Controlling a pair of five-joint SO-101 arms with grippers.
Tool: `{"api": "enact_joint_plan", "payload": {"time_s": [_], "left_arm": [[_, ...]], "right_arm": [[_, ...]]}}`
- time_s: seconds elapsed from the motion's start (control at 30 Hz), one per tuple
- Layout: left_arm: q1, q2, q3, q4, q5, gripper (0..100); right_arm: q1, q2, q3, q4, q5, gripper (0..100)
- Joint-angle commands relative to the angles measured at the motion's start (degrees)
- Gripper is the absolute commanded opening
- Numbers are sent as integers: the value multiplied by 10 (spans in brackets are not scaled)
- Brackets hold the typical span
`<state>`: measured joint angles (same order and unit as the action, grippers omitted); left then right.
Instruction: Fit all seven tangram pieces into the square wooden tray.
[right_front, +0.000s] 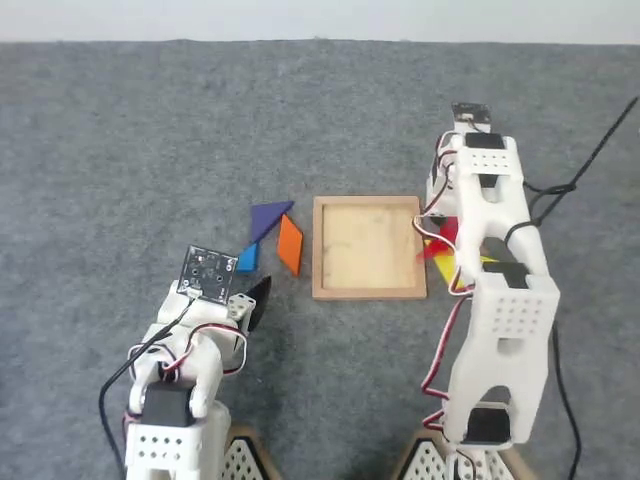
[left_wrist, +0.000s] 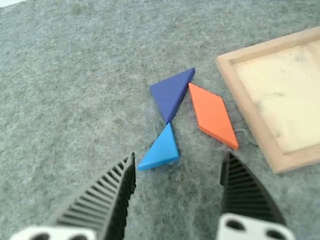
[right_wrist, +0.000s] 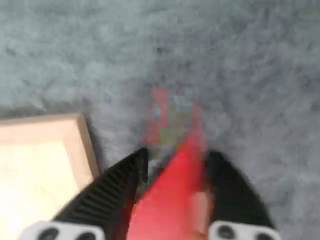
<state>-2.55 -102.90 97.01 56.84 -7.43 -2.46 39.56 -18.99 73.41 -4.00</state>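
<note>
The square wooden tray (right_front: 368, 292) lies on the grey mat with nothing inside; its corner shows in the left wrist view (left_wrist: 250, 110) and the right wrist view (right_wrist: 82, 135). Left of it lie a dark blue triangle (right_front: 268, 218) (left_wrist: 171, 91), an orange parallelogram (right_front: 290, 244) (left_wrist: 213, 115) and a light blue triangle (right_front: 247, 257) (left_wrist: 161, 150). My left gripper (left_wrist: 177, 187) (right_front: 258, 303) is open just short of the light blue triangle. My right gripper (right_wrist: 172, 172) is closing on a red piece (right_wrist: 170, 195) (right_front: 441, 240) by the tray's right side. A yellow piece (right_front: 486, 261) peeks from under that arm.
Grey felt mat (right_front: 150, 150) covers the table, with wide free room to the left and behind the tray. The right arm's white body (right_front: 500, 300) and its cables (right_front: 590, 160) stand over the area right of the tray.
</note>
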Motion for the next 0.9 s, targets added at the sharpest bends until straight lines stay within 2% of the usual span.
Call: {"api": "enact_joint_plan", "payload": {"time_s": [0.0, 0.2, 0.33, 0.5, 0.63, 0.87], "left_arm": [[-2, -9, -6, 5, -3, 268], [-2, -9, -6, 5, -3, 268], [-2, -9, -6, 5, -3, 268], [-2, -9, -6, 5, -3, 268], [-2, -9, -6, 5, -3, 268], [-2, -9, -6, 5, -3, 268]], "right_arm": [[1, 0, -11, 17, -7, 43], [1, 0, -33, 51, -6, 41], [2, -8, -77, 119, -7, 46], [-9, -138, -57, 136, -4, 61], [-50, -322, 91, 114, 25, 61], [-193, -675, 559, -61, 133, 62]]}}
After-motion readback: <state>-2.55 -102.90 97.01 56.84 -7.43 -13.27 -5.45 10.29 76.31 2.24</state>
